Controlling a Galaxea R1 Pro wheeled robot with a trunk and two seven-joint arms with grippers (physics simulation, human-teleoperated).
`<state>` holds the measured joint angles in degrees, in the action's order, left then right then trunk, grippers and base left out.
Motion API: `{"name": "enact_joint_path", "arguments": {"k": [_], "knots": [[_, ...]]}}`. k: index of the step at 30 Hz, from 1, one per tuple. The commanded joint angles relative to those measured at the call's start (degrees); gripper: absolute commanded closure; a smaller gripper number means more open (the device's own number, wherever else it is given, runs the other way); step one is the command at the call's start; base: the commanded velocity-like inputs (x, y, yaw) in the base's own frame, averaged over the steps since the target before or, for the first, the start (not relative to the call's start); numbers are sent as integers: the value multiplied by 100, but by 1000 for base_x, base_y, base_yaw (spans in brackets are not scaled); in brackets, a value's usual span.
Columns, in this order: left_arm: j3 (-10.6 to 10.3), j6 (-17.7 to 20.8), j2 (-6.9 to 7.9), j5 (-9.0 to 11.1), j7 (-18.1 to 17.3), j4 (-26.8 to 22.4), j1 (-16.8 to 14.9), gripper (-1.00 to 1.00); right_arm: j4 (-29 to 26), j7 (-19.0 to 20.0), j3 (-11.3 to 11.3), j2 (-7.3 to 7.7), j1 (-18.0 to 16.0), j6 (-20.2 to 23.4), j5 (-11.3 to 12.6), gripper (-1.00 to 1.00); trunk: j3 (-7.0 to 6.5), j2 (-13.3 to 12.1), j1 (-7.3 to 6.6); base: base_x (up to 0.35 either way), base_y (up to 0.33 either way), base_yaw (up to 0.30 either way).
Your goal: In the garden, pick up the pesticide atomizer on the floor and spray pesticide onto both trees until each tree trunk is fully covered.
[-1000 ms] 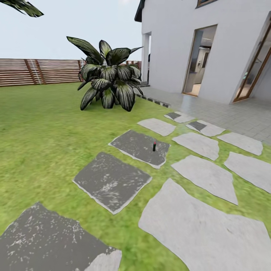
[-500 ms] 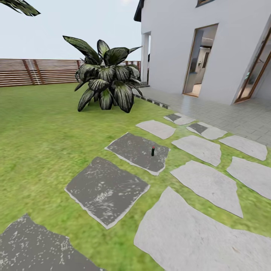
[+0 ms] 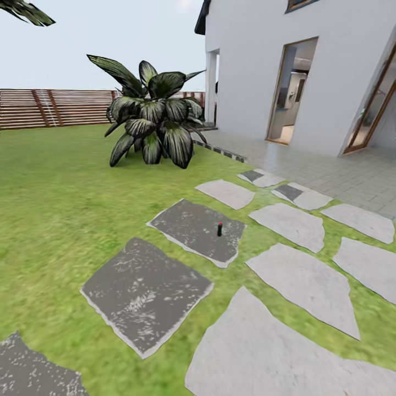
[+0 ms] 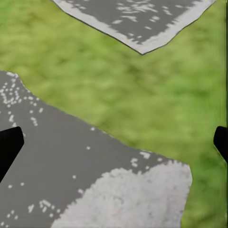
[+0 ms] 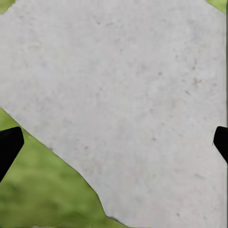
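Perhaps atomizer (image 3: pixel 219 229), far ahead

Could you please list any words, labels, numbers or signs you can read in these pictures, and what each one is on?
None: no readable text.
The small dark bottle standing on the dark stepping stone is too small to show any label.
The house wall, the fence and the pale slab carry no writing.
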<state>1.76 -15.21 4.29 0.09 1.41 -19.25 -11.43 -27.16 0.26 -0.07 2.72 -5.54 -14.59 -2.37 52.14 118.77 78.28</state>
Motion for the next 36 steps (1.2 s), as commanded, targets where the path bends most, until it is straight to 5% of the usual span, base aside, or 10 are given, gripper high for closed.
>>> {"name": "enact_joint_path", "arguments": {"k": [1, 36], "knots": [[0, 0, 0, 0, 0, 0, 0, -100, 0, 0, 0, 0, 0, 0, 0, -100, 0, 0, 0, 286, -144, 0], [0, 0, -2, 0, 0, 0, 0, -100, 19, -2, -7, 114, 0, 0, -9, -100, 0, 0, 0, 284, -149, 0]]}}
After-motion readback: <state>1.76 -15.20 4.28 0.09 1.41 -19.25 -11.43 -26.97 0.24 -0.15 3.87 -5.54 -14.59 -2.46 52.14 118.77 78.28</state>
